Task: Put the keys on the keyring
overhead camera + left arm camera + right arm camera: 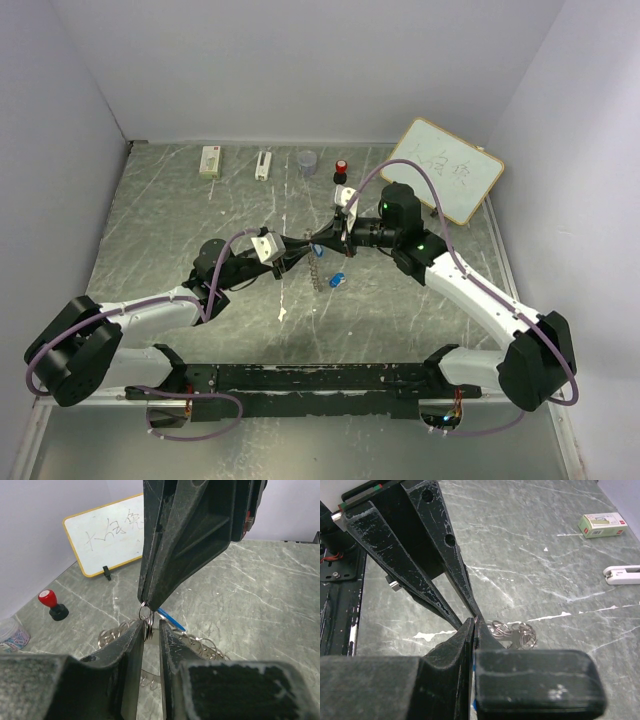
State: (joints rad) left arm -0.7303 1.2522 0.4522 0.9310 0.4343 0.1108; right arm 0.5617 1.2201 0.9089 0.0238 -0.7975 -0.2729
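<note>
Two end effectors meet tip to tip above the middle of the tabletop (200,220). The right end effector (473,625) is fully closed, and a small wire loop (170,619) protrudes from its tip, apparently pinched there; a thin blue key lies on the tabletop below. The left end effector (151,626) faces it with its jaws narrowly apart. This small loop of the keyring (517,636) sits in that gap, but it cannot be determined whether the jaws clamp it or merely flank it.

The rest of the keyring, a cluster of small wire loops, rests on the tabletop below the contact point.

Critical relation: in the left wrist view the long axis of the blue key slopes down and to the right, away from the right end effector tip. The small loop lies directly at that tip, between both arms. Threading is judged to depend on aligning the key's hole with the loop's split, which is too small to resolve.

One further key, the second key (337,280), lies on the tabletop just on the near side of the contact point, nearer the right arm.
</note>
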